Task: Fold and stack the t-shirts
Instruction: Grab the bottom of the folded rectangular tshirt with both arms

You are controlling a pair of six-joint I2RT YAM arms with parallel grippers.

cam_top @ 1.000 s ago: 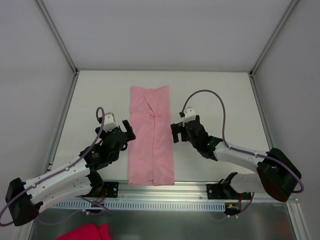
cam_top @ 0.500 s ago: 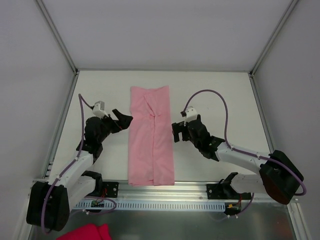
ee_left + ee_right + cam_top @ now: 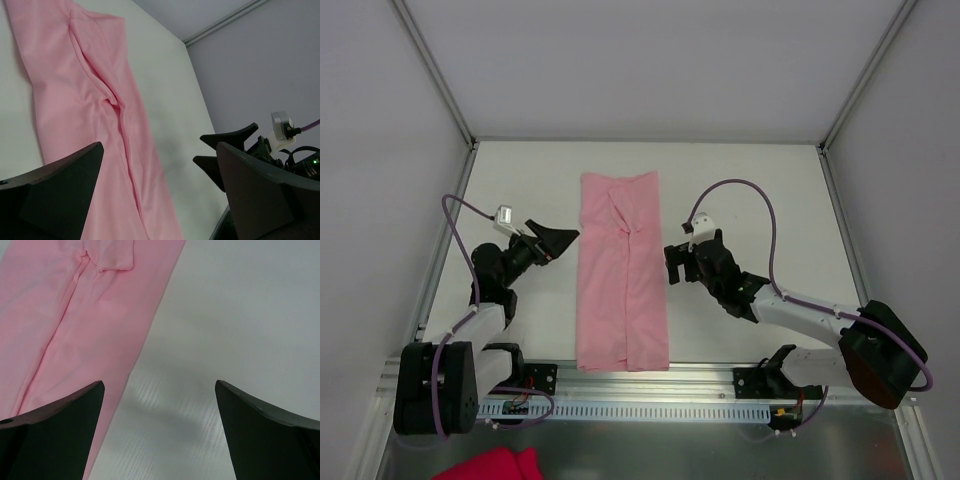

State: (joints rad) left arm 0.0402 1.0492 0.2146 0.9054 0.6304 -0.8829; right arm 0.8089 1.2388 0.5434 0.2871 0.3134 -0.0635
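At the very near edge, below the rail with the arm bases, lies one deep magenta cloth (image 3: 490, 466); it is only partly in view and does not belong to the job.

On the white table (image 3: 760, 200) there is one pale pink t-shirt (image 3: 620, 280). It is already folded into a long narrow strip. Its long axis runs straight from the near rail toward the far wall, between the two arms. The near end lies just beside the rail, and the far end is past the middle of the table.

The left gripper (image 3: 560, 241) is to the left of the strip, at about its mid-length, near its left edge but clearly apart from it. It seems raised and tilted, because its wrist camera looks across the shirt to the other arm. Its fingers are spread wide and they hold nothing.

The right gripper (image 3: 669, 265) is to the right of the strip, at nearly the same height along it, and just beside the right edge. It also has its fingers far apart and empty, pointing down to the bare table next to the cloth.

So the shirt lies inward from both tools, and the right one is nearer to it. In my judgement the next fold must go across the long axis, bringing one end over the other.

I count two grippers, one t-shirt and no stack.
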